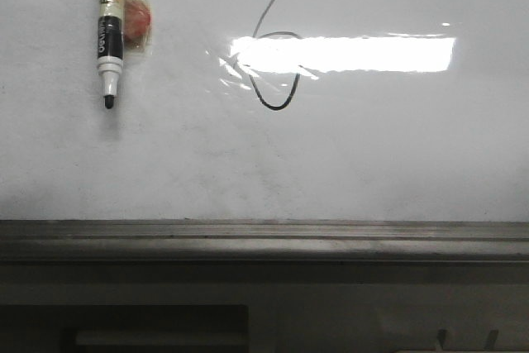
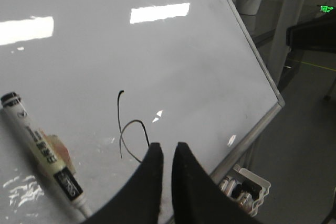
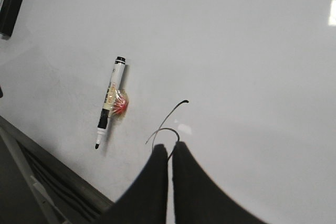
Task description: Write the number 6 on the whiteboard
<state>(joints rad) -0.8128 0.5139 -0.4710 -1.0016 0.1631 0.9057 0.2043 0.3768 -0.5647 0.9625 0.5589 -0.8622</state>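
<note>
showing a drawn 6 on the board

filling nearly every view is the whiteboard (image 1: 397,146), glossy white with faint grey smudges; all places below are given against it. its grey rail (image 1: 264,241) runs along its lower edge in the front view. a bright rectangular glare (image 1: 347,54) lies across its upper middle. the 6 (image 1: 277,47), a thin black line, sits on the board's upper middle, its long curved stroke rising above the glare and its narrow loop partly washed out by it. a marker (image 1: 110,26) is stuck to the board's upper left, tip down, uncapped, with a clear pad showing red (image 1: 135,18) beside its barrel, well apart from the 6. a black eraser (image 3: 10,4) shows at the board's far edge in the right wrist view.

left gripper (image 2: 167,153): fingers nearly together, a thin slit between them, holding nothing, in front of the board near the 6's loop. right gripper (image 3: 170,153): likewise nearly closed and empty, near the loop.
</note>
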